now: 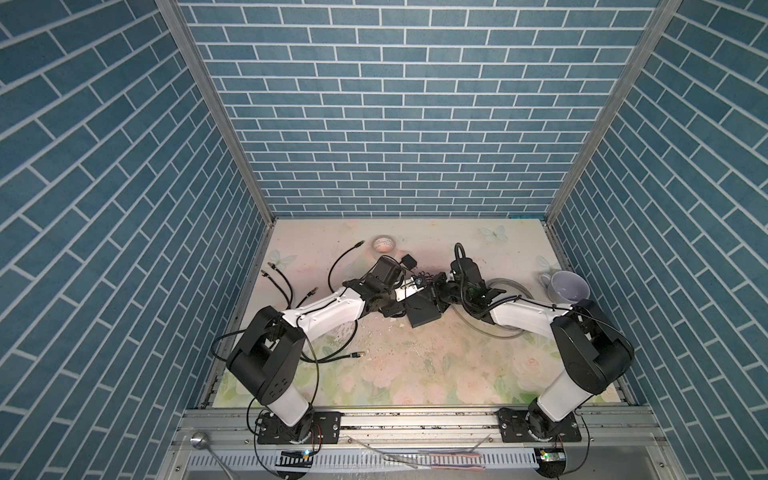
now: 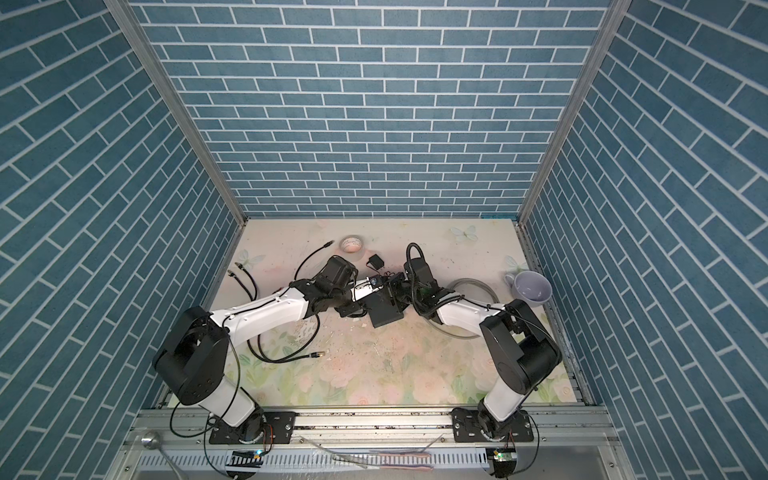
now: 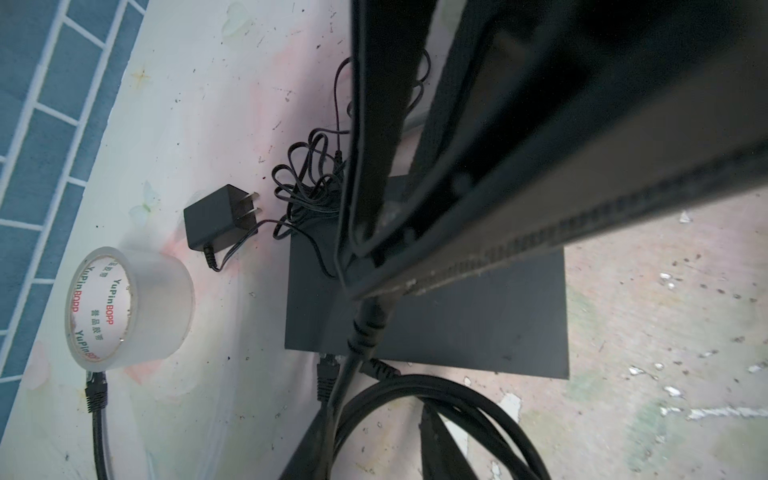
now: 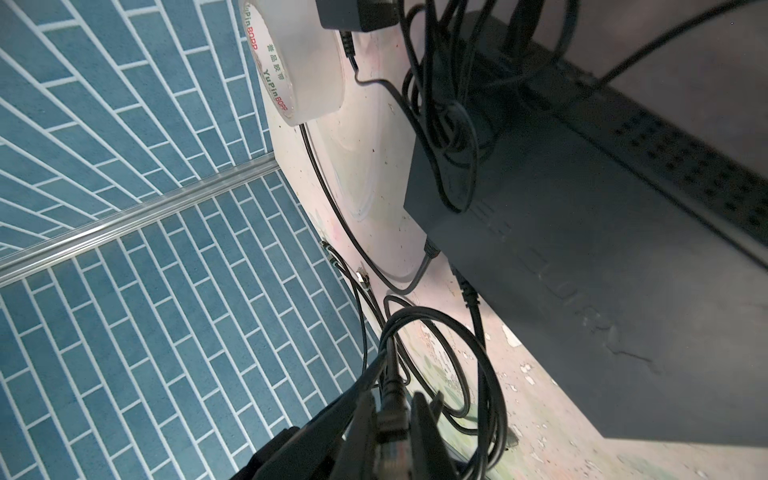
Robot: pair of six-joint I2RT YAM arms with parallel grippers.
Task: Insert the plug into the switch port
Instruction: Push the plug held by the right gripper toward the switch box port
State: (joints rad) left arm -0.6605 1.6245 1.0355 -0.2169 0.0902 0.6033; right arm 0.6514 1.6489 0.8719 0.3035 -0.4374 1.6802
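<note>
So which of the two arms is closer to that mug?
Right. The right arm bends with its elbow just beside the mug; the left arm is on the opposite side, beyond the black box in the middle.

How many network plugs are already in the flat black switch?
2. Both enter the flat matte-black switch on its edge toward the left arm: one black network plug by the corner, another beside it. Others may be hidden.
</note>
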